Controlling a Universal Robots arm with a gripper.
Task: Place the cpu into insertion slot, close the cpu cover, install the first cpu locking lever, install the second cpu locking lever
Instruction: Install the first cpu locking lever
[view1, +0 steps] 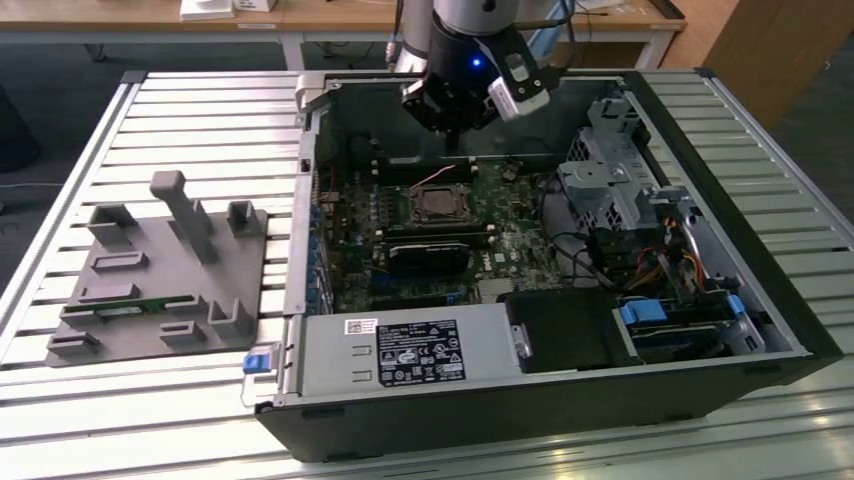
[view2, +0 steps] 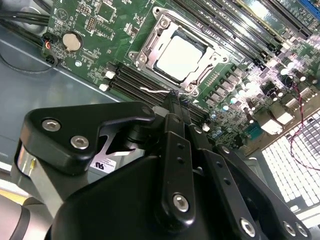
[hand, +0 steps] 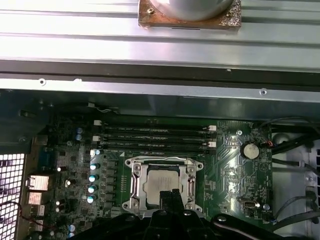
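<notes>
The cpu lies flat in the insertion slot, its silver-grey top showing. The cpu cover, a silvery frame, lies down around it. A thin wire lever stands up from the socket's edge beside the memory slots; another shows along that side in the first wrist view. My gripper hangs above the board near the case's far wall, a little off the socket. Its fingers are shut together with nothing between them.
A grey fixture with upright holders stands at the exterior view's left of the open case. Inside are a black fan shroud, a power supply, a drive cage with cables, memory slots and a coin battery.
</notes>
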